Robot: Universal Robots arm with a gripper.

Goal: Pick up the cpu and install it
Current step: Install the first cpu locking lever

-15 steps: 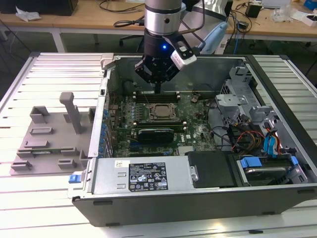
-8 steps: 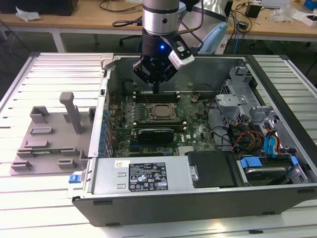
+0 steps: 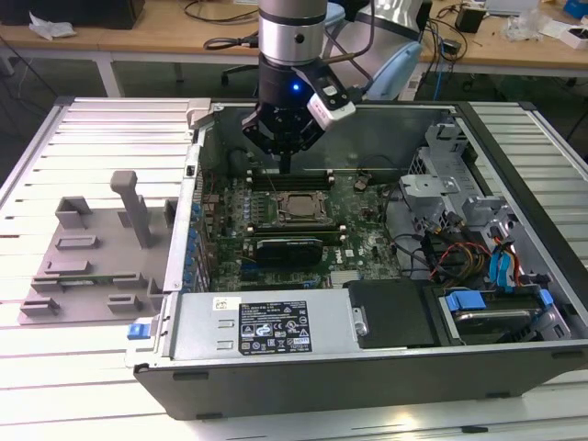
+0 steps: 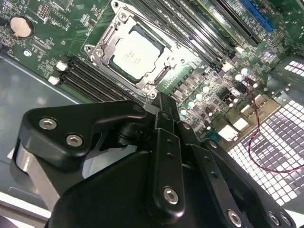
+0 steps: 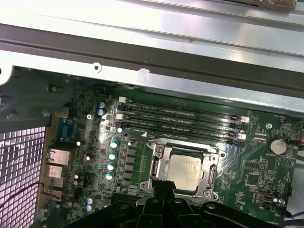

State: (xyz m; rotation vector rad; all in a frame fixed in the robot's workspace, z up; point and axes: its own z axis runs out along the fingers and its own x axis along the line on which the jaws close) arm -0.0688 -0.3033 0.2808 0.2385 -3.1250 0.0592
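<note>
Exterior view puts my gripper point(image 3: 287, 163) hanging inside the open computer case point(image 3: 367, 367), just above the socket frame point(image 3: 296, 207) on the motherboard point(image 3: 367, 241). Both wrist views show the fingers point(image 4: 164, 110) brought together into one narrow black tip with nothing between them, so I read the gripper as clenched and empty, clear of the board.

I see the cpu point(image 4: 134, 56) lying flat in the socket frame, its pale silver top squarely inside the metal edges; it also shows in the first wrist view point(image 5: 184, 170), just beyond the fingertip.

Beside the socket frame run dark memory slots point(image 5: 180, 118), with a row of small capacitors point(image 5: 113, 159) on another side. Outside the case, on the exterior view's left, the grey fixture tray point(image 3: 87, 266) stands on the slatted table point(image 3: 110, 129).
</note>
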